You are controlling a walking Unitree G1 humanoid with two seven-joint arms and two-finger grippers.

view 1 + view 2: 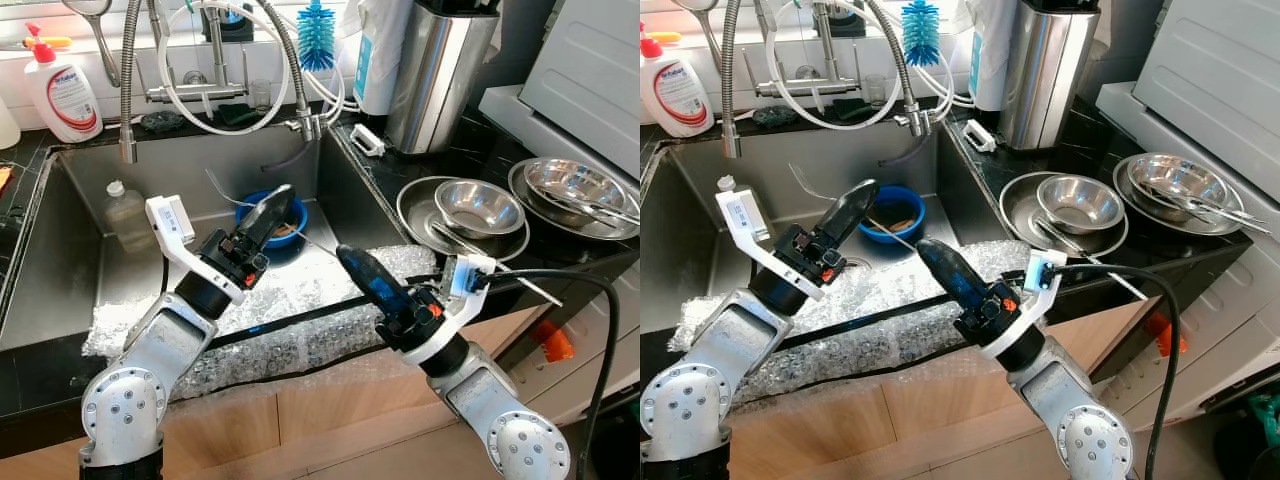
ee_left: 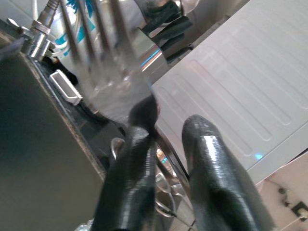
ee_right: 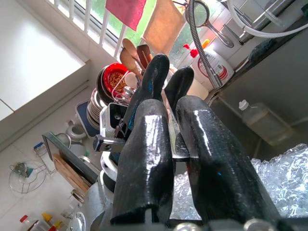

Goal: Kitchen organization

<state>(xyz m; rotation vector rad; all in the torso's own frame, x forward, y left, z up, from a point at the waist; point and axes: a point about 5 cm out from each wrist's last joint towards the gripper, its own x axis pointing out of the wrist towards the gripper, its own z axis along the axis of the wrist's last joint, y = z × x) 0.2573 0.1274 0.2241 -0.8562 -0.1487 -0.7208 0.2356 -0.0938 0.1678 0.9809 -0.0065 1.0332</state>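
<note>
My left gripper [image 1: 281, 194] hangs over the sink [image 1: 80, 260], just above a blue bowl [image 1: 292, 228] on the sink floor. It is shut on a metal fork [image 2: 115, 67]; the tines stick out past the fingers [image 2: 139, 144] in the left wrist view. In the head views the fork reads as a thin line [image 1: 895, 235] crossing the fingertips. My right gripper [image 1: 352, 258] is over the sink's front right corner, pointing toward the left arm. Its fingers [image 3: 149, 144] are shut on the end of the fork's handle.
Bubble wrap [image 1: 300, 320] covers the sink's front edge. A clear plastic bottle [image 1: 125, 215] stands in the sink. Steel bowls [image 1: 480, 205] and a tray of utensils [image 1: 575, 185] sit on the right counter. A tap [image 1: 128, 90], soap bottle [image 1: 60, 95] and steel canister [image 1: 440, 75] line the back.
</note>
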